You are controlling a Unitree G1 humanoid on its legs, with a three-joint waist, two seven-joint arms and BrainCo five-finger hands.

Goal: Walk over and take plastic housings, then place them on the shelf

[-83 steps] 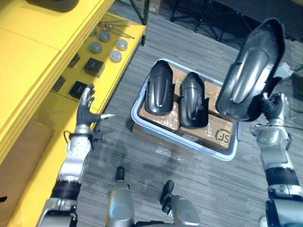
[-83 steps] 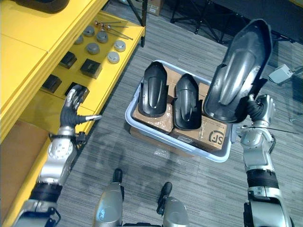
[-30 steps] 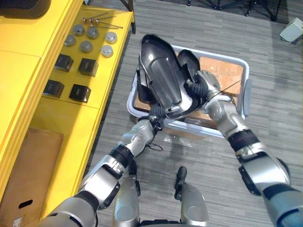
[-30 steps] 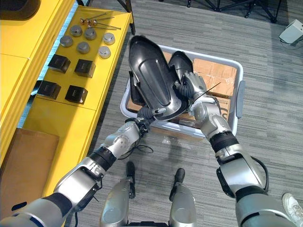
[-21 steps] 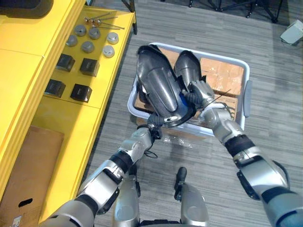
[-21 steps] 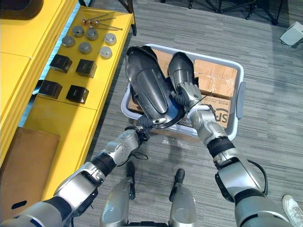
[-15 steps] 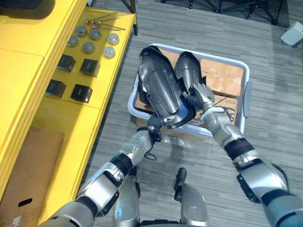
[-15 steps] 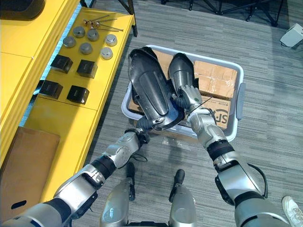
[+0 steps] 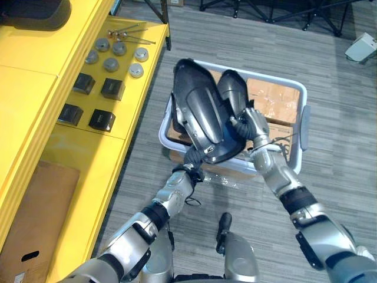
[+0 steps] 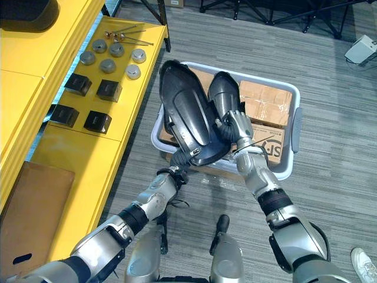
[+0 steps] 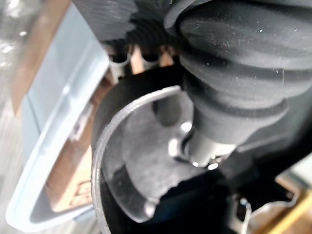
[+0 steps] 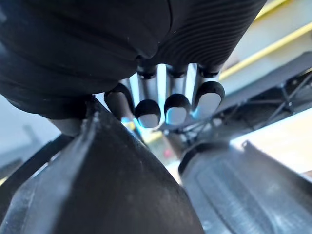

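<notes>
The left hand sits in the lower middle of the frame, its dark ribbed cover pressed under the low end of a plastic housing. In its wrist view the thumb reaches into the hollow of the shell and the fingers lie behind the pale rim, so the hand is clamped on that end. The forearm rises steeply from the lower left.

The right hand meets the same shell from the right of centre. Its dark-tipped fingers curl over the side edge and grip it, with the wrist bent and the arm coming up from the lower right.

The plastic housing is long, glossy, dark grey and shell-shaped, rounded at its far end, with a raised spine along its back. It is held tilted above a pale blue-grey plastic tote in the middle of the frame.

A second housing, shorter and equally dark, lies in the tote just right of the held one. It rests on brown cardboard boxes, one of which carries black print.

The tote stands on grey striped carpet. The yellow shelf runs down the left side, well apart from both housings. It carries round grey metal discs, black square blocks and thin rods, with a flat cardboard box at lower left
</notes>
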